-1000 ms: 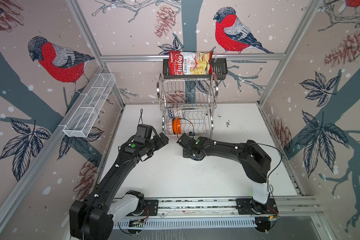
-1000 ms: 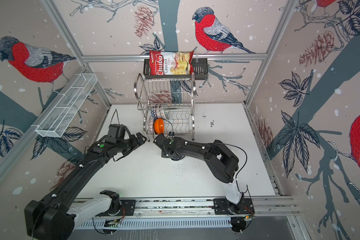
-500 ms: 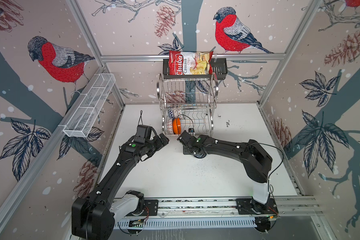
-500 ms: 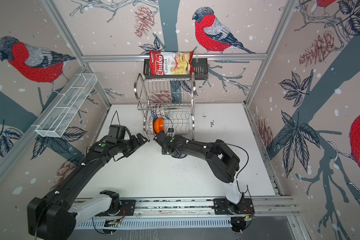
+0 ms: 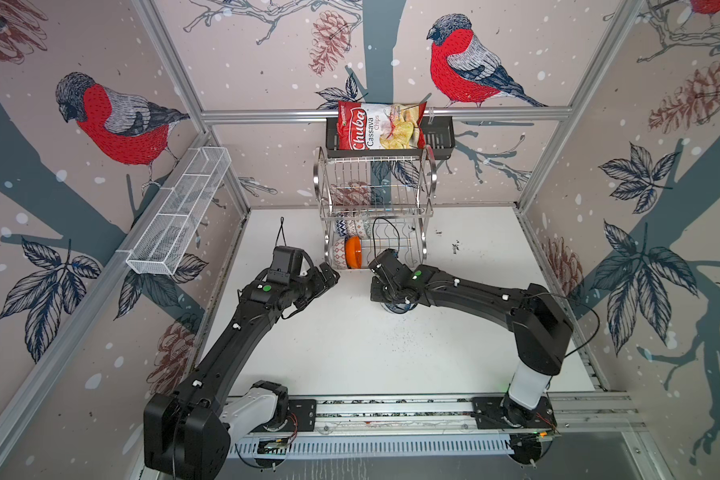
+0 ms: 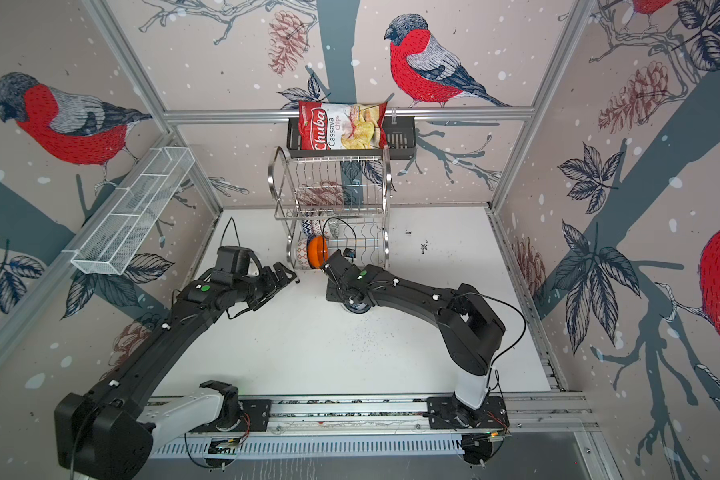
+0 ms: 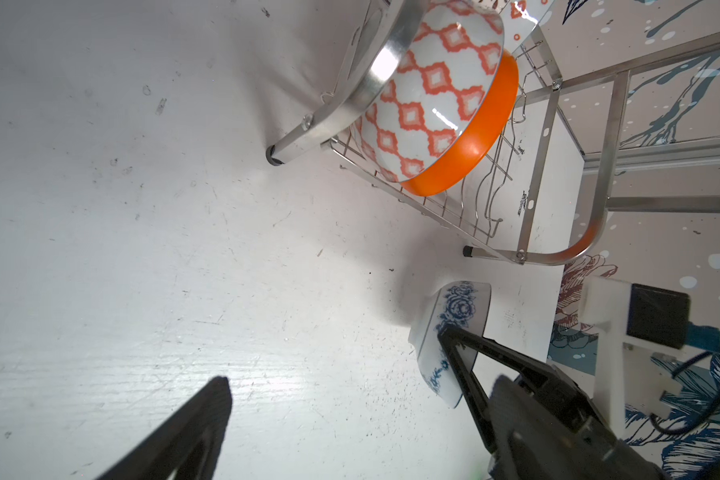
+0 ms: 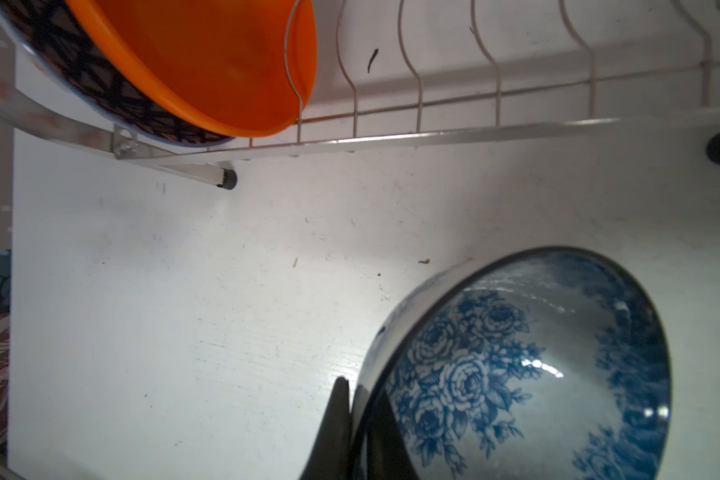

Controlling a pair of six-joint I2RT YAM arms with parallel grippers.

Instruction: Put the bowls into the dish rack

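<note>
Now | right claw (image 8: 360, 390) pinches floral bowl (image 8: 537, 374) rim, seemingly tilted | left claw (image 7: 332, 354) wide, empty

The dish rack (image 7: 385, 62) is mirror-bright polished metal wire. The floral bowl (image 8: 516, 374), patterned bowl (image 7: 429, 91) and orange bowl (image 7: 474, 137) look smooth and glossy. The table (image 7: 142, 208) is matt white and scuffed.

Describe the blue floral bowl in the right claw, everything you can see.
The floral bowl is white, glossy and ceramic-looking, with blue roses inside and out and a thin dark rim. It looks whole and empty, mouth roughly up. The right claw is shut on its rim, one finger inside, one outside. The bowl is outside the rack, just before the lower tier's front rail, over bare table. Whether its base touches the table cannot be told.
</note>
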